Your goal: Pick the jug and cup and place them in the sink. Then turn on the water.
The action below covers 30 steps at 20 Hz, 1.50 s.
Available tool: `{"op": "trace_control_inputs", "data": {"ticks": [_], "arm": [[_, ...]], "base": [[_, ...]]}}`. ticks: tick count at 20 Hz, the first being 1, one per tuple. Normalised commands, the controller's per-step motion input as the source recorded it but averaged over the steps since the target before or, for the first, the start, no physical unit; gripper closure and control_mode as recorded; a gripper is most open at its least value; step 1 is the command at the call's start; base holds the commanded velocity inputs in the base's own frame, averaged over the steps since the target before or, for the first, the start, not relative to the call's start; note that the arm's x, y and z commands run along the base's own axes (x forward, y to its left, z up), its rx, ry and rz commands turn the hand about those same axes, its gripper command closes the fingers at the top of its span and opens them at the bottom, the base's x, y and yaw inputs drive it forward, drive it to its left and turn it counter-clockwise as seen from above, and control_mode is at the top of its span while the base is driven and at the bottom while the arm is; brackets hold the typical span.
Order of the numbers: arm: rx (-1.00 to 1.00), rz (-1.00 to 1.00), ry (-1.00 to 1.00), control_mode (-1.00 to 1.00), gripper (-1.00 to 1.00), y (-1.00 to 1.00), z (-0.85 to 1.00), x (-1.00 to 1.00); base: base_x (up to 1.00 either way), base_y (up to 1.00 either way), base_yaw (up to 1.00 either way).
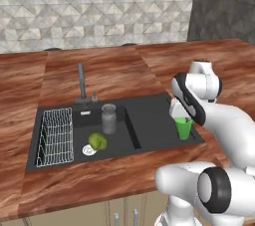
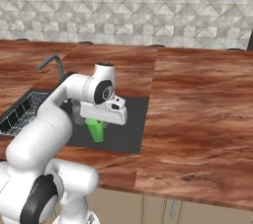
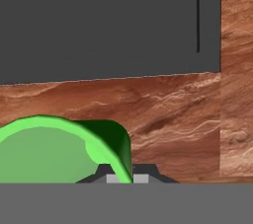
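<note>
- Left base view: 1 jug [image 1: 108, 118] upright in sink [image 1: 149, 120], near 1 faucet [image 1: 81, 81]; 1 rack [image 1: 55, 136] at left; 1 yellow-green fruit [image 1: 98, 141] in front of jug. 1 cup [image 1: 183, 127] at sink's right edge, under gripper [image 1: 181, 116].
- Right base view: cup [image 2: 97, 129] hangs below hand over sink [image 2: 131, 134].
- Hand view: gripper [image 3: 120, 174] clamped on cup [image 3: 54, 150] rim; counter [image 3: 168, 114] and sink [image 3: 99, 20] beyond.

The tabletop [image 1: 149, 65] looks like polished reddish-brown wood with a strong wavy grain. The sink [image 1: 149, 120] is matt charcoal and smooth. The jug [image 1: 108, 119] looks like dull grey metal. The cup [image 1: 183, 128] is smooth, bright green, plastic-looking. The rack [image 1: 56, 136] is thin white wire. The wall [image 1: 94, 6] has faceted, stone-like grey tiles.
</note>
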Motion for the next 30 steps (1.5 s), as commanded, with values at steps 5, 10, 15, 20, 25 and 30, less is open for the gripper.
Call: {"op": "trace_control_inputs", "data": {"ticks": [5, 10, 15, 20, 25, 30], "arm": [[0.00, 0.00, 0.00, 1.00, 1.00, 0.00, 0.00, 0.00], [0.00, 0.00, 0.00, 1.00, 1.00, 0.00, 0.00, 0.00], [0.00, 0.00, 0.00, 1.00, 1.00, 0.00, 0.00, 0.00], [0.00, 0.00, 0.00, -1.00, 1.00, 0.00, 0.00, 0.04], [0.00, 0.00, 0.00, -1.00, 1.00, 0.20, 0.00, 0.43], [0.00, 0.00, 0.00, -1.00, 1.00, 0.40, 0.00, 0.44]], "base": [[0.39, 0.00, 0.00], [0.07, 0.00, 0.00], [0.00, 0.00, 0.00], [0.00, 0.00, 0.00], [0.00, 0.00, 0.00], [0.00, 0.00, 0.00]]}}
